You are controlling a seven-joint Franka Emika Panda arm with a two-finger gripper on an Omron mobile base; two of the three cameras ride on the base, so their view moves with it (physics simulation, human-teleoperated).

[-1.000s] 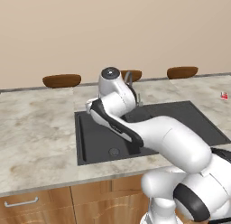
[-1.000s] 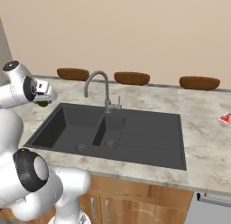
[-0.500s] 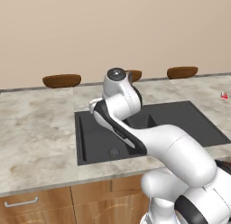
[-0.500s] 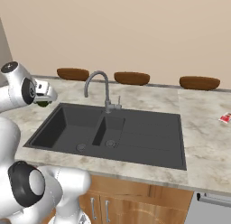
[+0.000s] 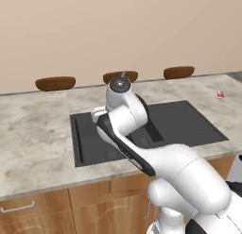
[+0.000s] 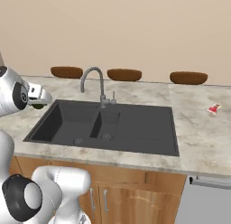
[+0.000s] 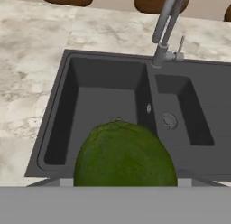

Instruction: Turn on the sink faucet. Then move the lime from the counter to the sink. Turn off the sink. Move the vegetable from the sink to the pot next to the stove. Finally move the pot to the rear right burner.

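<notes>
Lime (image 7: 125, 154) held by gripper (image 6: 38, 99) above sink's (image 7: 149, 90) bare larger basin.

Arm folded leftward, tool (image 6: 38, 100) high, jaws clamped on lime (image 7: 125, 154)

Big basin of the sink (image 7: 106, 105) is wide open; only the faucet (image 7: 166, 24) stands behind its divider.

Dark green lime (image 7: 125, 154) held above the charcoal sink's (image 7: 58, 128) larger basin.
</notes>
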